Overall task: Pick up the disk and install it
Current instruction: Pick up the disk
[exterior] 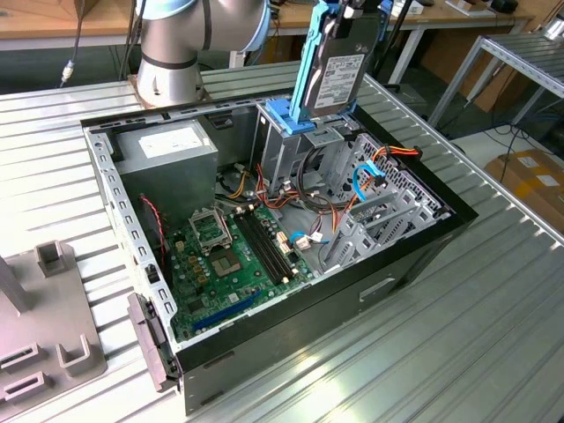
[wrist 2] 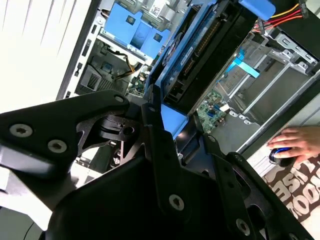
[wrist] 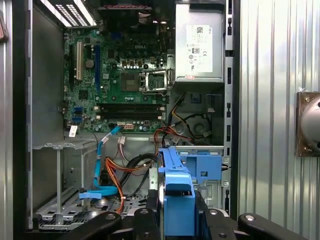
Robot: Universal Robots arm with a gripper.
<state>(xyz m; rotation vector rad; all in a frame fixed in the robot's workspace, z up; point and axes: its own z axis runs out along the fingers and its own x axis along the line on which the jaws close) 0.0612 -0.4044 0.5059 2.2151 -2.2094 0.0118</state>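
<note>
**Item:** disk (exterior: 337, 72), a grey drive with a white label in a blue carrier.

**Position:** in the air over the open computer case (exterior: 414, 256), at about one o'clock from the case's middle in the exterior view.

**Attitude:** on edge, long axis close to vertical, label side toward the exterior camera.

**Holder:** gripper (wrist 2: 175, 122), closed on the carrier's upper end. The black fingers (wrist 2: 162, 150) press the blue frame from both sides. The disk hangs straight down from the fingers, toward the case.

**Beneath:** drive cage (exterior: 282, 145) with a blue cap, at twelve o'clock in the case. The disk's lower end is just beside the cap; contact cannot be told.

**Other contents:** power-supply box (exterior: 167, 150) at ten o'clock and circuit board (exterior: 233, 256) at seven o'clock.

**Outside the case:**
- Arm base (exterior: 172, 53) stands at eleven o'clock.
- A person's hand (wrist 2: 295, 142) rests on a mouse beside the case, well apart from the disk.
</note>
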